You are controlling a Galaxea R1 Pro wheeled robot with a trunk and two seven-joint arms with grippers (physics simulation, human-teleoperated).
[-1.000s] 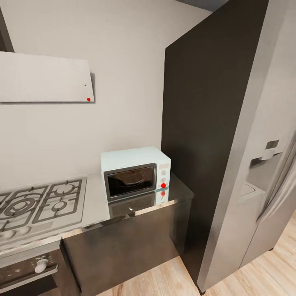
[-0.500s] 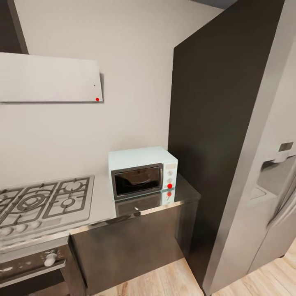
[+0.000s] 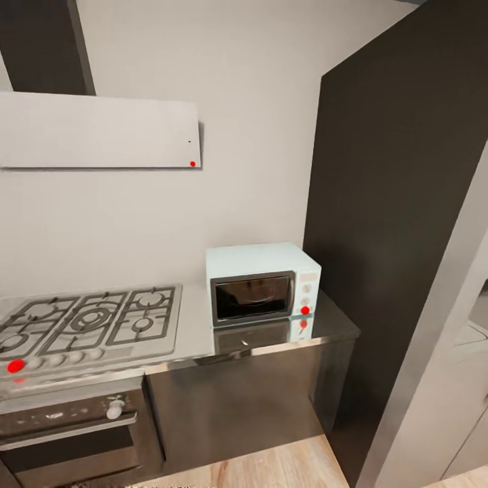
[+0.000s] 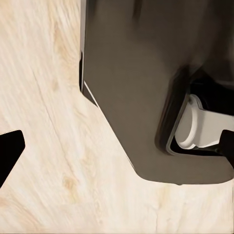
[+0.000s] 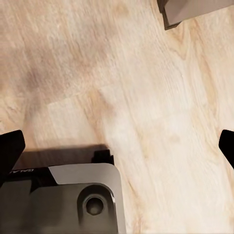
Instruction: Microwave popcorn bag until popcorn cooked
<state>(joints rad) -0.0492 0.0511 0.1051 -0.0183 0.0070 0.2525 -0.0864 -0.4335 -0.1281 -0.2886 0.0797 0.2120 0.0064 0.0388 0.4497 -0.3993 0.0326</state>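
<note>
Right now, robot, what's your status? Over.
Both jaws open, holding nothing, pointing down over wood floor. Microwave shut on the countertop, beside the gas hob. Can't see a popcorn bag. Nothing in front of the microwave door.

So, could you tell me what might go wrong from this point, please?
The microwave door is shut, so it must be opened before anything goes in. The microwave sits near the countertop front edge beside the dark tall panel, so an arm may have little room there. Both grippers hang open over the wooden floor, holding nothing.
</note>
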